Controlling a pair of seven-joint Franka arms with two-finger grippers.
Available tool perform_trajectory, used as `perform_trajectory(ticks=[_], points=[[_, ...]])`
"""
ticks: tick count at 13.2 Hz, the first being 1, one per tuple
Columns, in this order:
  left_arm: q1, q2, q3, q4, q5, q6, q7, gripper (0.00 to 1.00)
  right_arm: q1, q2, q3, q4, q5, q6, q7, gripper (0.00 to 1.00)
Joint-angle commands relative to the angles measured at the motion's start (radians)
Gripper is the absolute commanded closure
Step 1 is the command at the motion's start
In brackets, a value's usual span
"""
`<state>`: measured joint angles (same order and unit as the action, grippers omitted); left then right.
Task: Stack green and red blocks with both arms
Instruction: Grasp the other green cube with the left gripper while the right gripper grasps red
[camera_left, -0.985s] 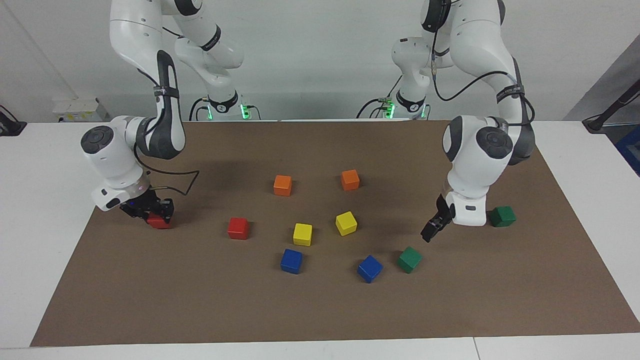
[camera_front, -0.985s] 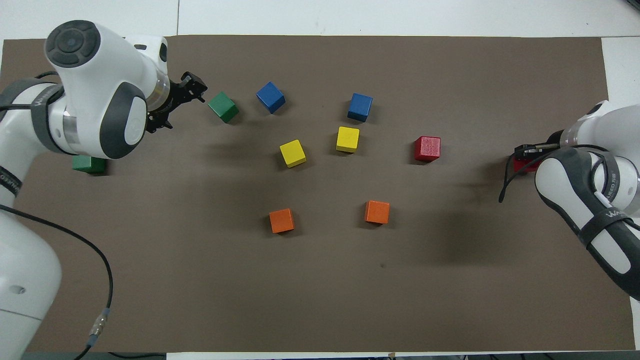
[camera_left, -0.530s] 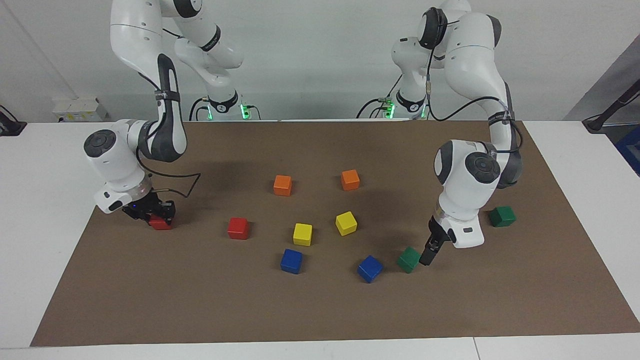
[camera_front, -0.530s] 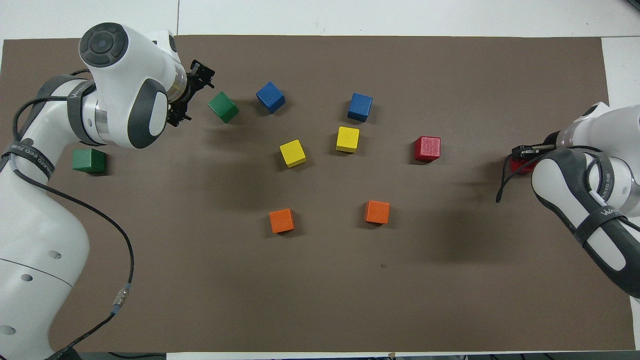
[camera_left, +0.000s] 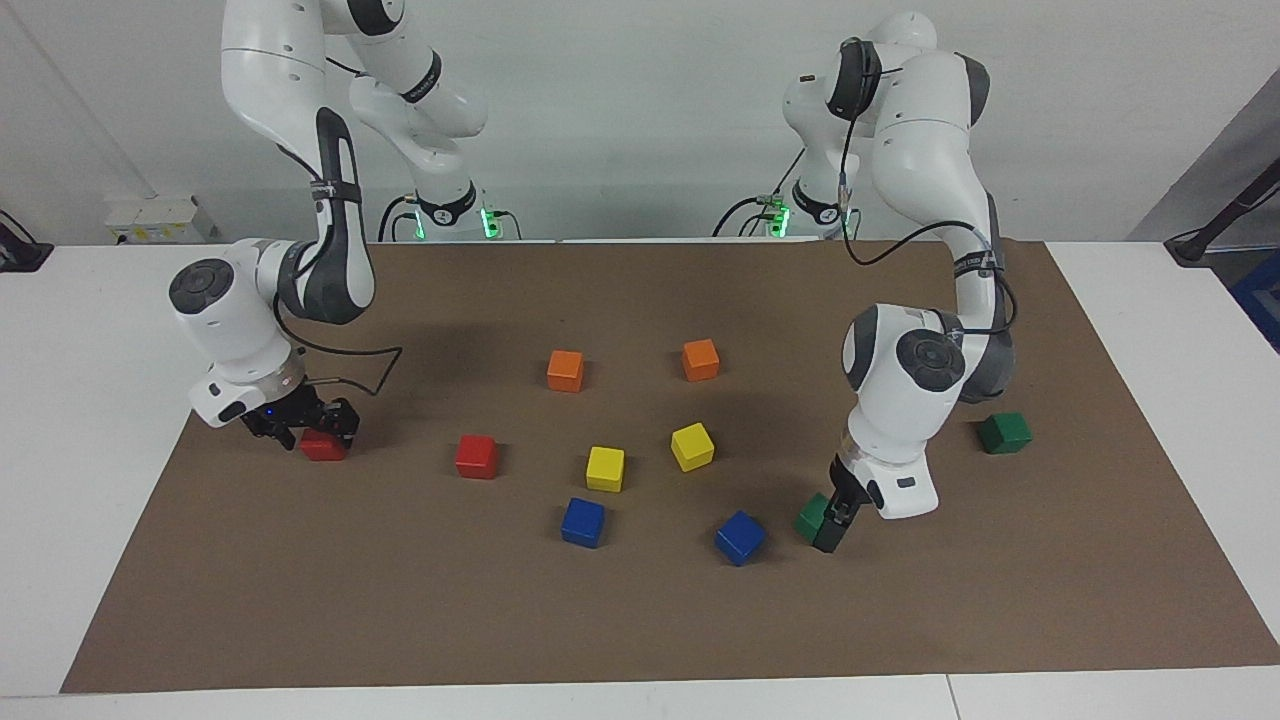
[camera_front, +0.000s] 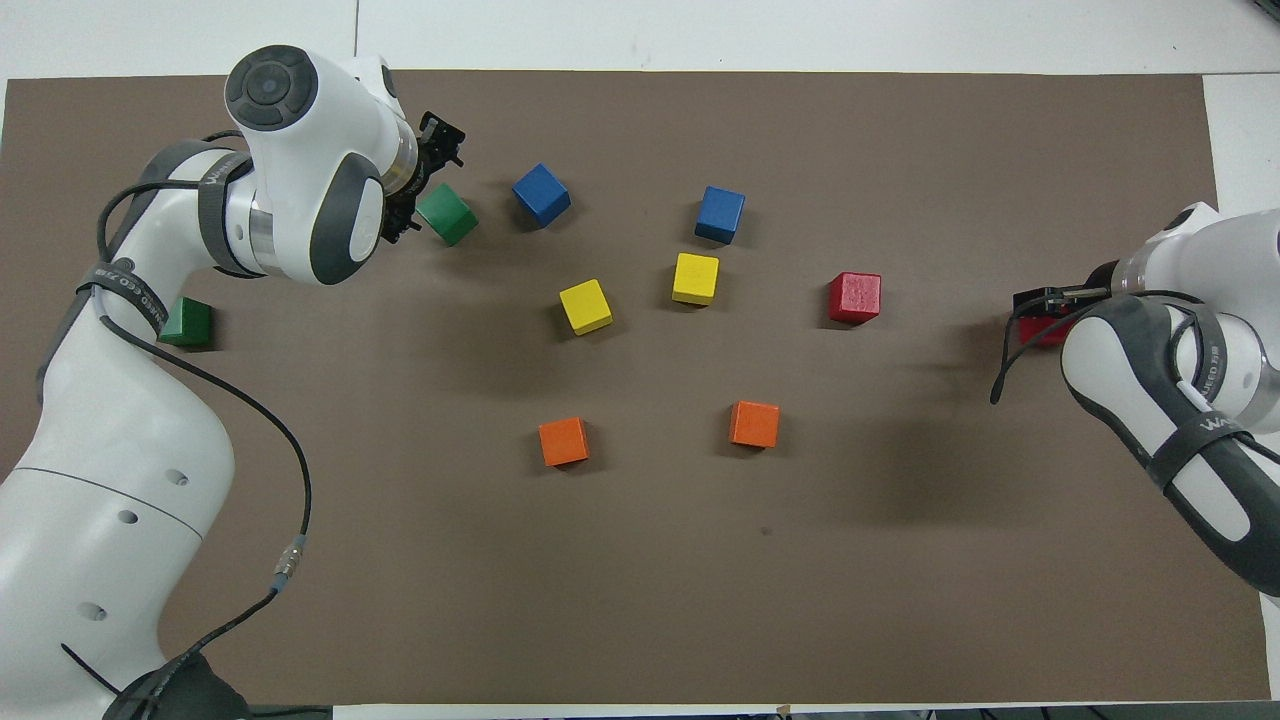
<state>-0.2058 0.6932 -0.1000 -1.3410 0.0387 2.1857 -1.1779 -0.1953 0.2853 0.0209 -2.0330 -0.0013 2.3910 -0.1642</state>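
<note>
Brown mat; cubes: two red, green, blue, yellow, orange.

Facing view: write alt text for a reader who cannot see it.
The left hand is low at a green cube, and the right hand is down at a red cube. Eight more coloured cubes lie scattered on the brown mat.

White jointed arms, dark grey joint bands, black cables, green base lights, black jaws.
</note>
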Motion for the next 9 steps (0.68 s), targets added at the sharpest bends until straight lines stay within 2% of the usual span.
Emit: perform_trajectory(ticks=[1,3,6,8,9], points=[[-0.023,0.026,0.017,0.045,0.039,-0.037,-0.02,0.0,-0.006,-0.04,0.011,0.01,0.021,-0.044,-0.028,0.0],[-0.033,0.023,0.017,0.008,0.075,-0.018,-0.022,0.0,0.023,-0.069,0.02,0.072,0.021,-0.152,0.0,0.0],[-0.049,0.019,0.017,-0.027,0.073,0.002,-0.025,0.0,0.118,-0.06,0.02,0.195,0.006,-0.306,0.19,0.0],[-0.049,0.012,0.017,-0.062,0.075,0.014,-0.026,0.0,0.198,-0.052,0.02,0.203,0.0,-0.3,0.337,0.0],[-0.049,0.006,0.017,-0.072,0.075,0.017,-0.026,0.08,0.23,-0.049,0.02,0.198,-0.005,-0.28,0.401,0.0]])
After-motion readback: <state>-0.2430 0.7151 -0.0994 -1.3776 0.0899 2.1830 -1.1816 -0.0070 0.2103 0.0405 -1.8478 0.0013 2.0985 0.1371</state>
